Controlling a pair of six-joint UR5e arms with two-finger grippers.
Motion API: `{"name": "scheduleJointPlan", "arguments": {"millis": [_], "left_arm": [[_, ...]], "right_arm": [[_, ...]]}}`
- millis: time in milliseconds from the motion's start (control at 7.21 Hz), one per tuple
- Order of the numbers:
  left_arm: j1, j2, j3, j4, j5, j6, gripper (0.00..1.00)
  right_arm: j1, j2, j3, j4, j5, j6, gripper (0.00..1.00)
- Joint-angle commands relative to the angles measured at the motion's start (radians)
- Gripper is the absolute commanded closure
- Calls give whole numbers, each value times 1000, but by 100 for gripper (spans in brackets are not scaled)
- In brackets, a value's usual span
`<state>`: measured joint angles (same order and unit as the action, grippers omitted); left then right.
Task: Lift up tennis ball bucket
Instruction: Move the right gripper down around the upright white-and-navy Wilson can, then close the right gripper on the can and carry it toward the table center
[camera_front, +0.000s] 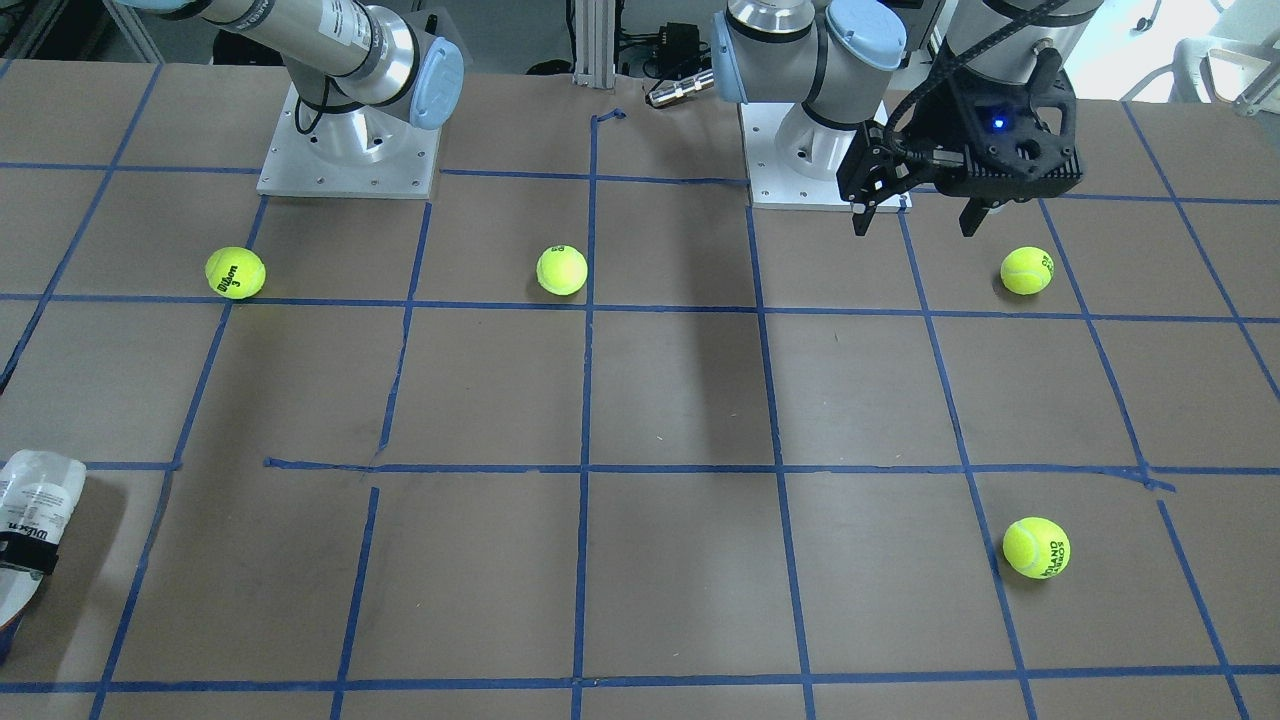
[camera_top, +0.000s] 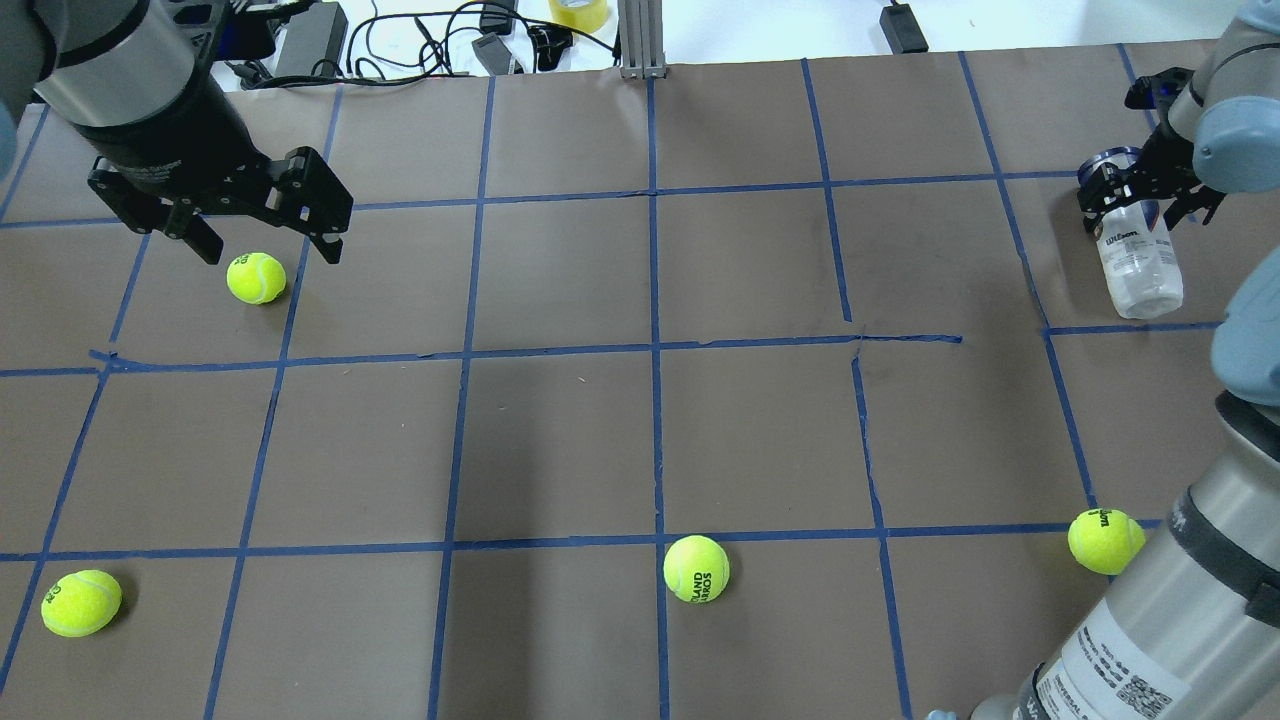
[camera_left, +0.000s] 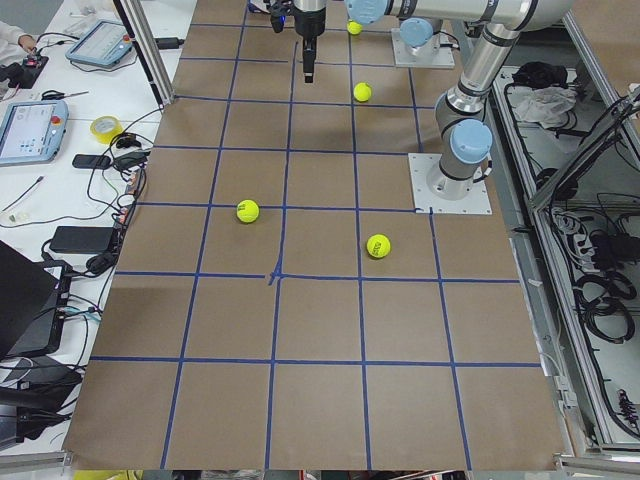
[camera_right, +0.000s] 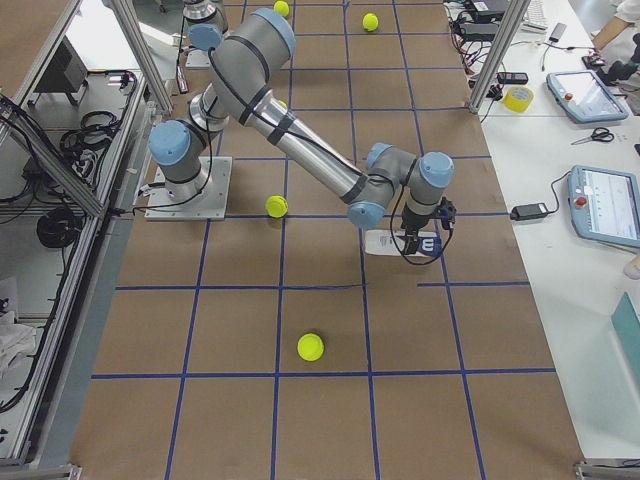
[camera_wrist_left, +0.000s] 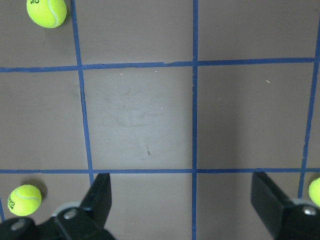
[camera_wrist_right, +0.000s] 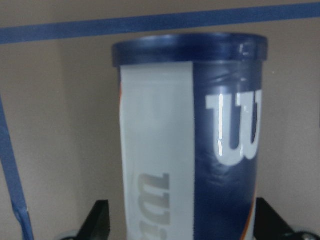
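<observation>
The tennis ball bucket (camera_top: 1140, 272) sits between the two fingers (camera_wrist_right: 100, 220) of the right gripper (camera_top: 1147, 203). In the right wrist view you can see one black finger on each side of it. A thin bit of table shows between one finger and the bucket's side. So the fingers are spread wide around the bucket and are not squeezing it. They are near the end with the dark blue rim (camera_wrist_right: 190, 47). The bucket lies flat on its side on the brown table (camera_top: 560, 440). It is far out on the robot's right side, and its clear end points back toward the robot.

The left gripper (camera_top: 270, 248) hangs above the table. Its fingers (camera_wrist_left: 99, 196) are spread wide too, and it holds nothing. A yellow tennis ball (camera_top: 257, 277) lies on the table near it. You can see three more balls (camera_top: 696, 568) closer to the robot, well apart from each other. Blue tape lines (camera_top: 655, 350) cut the table into squares.
</observation>
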<state>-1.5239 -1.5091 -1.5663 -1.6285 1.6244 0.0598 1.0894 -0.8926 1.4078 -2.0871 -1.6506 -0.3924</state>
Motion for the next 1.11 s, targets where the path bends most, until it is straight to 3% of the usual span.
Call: {"name": "scheduleJointPlan", "arguments": {"millis": [0, 416, 971], "left_arm": [[1, 1, -3, 1, 0, 0, 0], [1, 1, -3, 1, 0, 0, 0], [2, 1, -3, 7, 0, 0, 0]], "right_arm": [[0, 17, 2, -2, -14, -6, 5], [0, 17, 2, 2, -14, -11, 24], [42, -66, -6, 47, -3, 91, 24]]}}
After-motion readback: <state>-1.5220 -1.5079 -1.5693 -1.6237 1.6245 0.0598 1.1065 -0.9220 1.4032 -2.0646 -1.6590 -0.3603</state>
